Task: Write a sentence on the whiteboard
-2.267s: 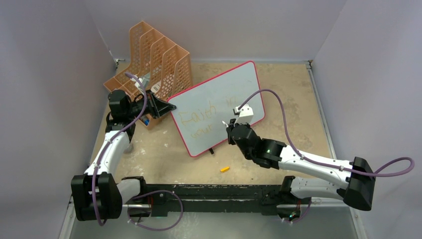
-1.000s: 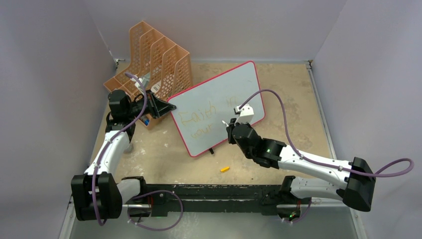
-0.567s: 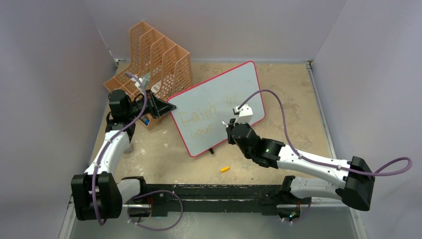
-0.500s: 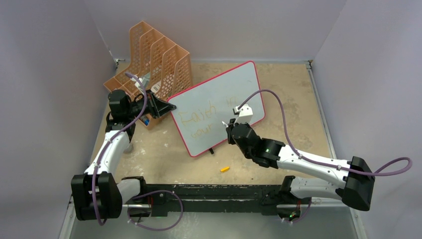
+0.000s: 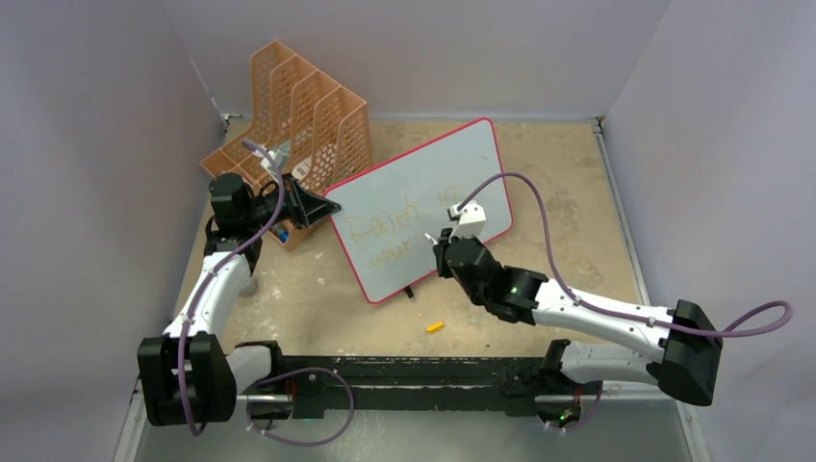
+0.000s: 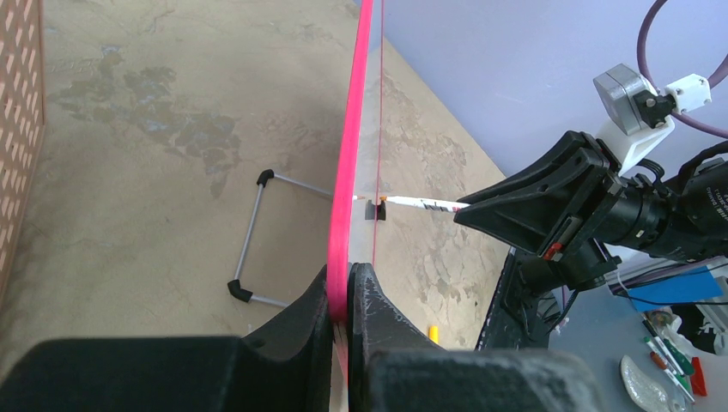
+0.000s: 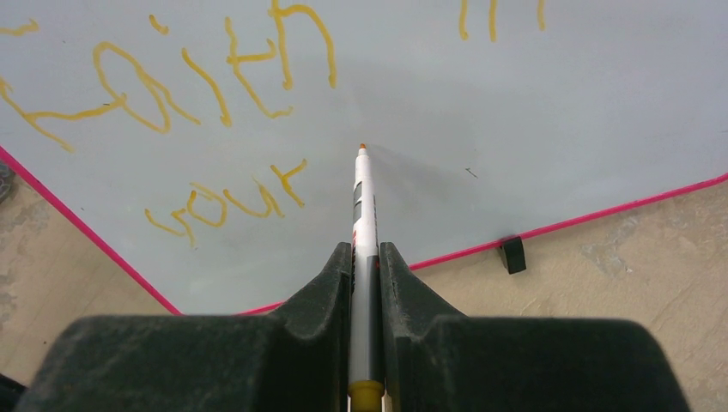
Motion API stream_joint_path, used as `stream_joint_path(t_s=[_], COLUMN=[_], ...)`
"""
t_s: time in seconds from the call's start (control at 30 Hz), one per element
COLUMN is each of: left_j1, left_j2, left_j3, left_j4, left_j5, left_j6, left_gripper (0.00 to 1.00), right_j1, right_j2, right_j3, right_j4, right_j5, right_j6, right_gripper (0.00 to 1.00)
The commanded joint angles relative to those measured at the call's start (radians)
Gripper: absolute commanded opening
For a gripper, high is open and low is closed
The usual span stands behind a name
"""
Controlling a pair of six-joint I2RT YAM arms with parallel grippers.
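Top camera looks down; both close wrist views share the whiteboard [image 5: 423,173].

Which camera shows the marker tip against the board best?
Right wrist: the marker runs straight up the frame, its orange tip at the whiteboard. Left wrist shows it side-on; top external barely resolves it.

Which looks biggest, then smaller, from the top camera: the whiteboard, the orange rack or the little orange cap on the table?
1. The whiteboard and the rack: about alike, too close to rank.
2. The cap: smallest by far.
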State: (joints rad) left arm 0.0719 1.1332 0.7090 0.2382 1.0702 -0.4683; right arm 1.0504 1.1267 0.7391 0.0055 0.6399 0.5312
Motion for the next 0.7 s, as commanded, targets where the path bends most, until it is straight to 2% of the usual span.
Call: stream_joint_path(t_s=[0.0,0.67], left_j1=[0.006,0.006], left_j2=[0.004,0.000], left_j3=[0.029,0.029], left_j4=[0.026,0.024], left_j5=[-0.019,-0.019], left_j6=[0.086,0.088], left_gripper=[0.00,0.00], right_j1=[-0.010,-0.034], right_j2=[0.003,0.029], right_j3=[0.004,-0.031], right_j4=[0.048,0.080], right_j5=[0.013,0.014], right_j6=[-0.014,-0.010], right_gripper=[0.00,0.00])
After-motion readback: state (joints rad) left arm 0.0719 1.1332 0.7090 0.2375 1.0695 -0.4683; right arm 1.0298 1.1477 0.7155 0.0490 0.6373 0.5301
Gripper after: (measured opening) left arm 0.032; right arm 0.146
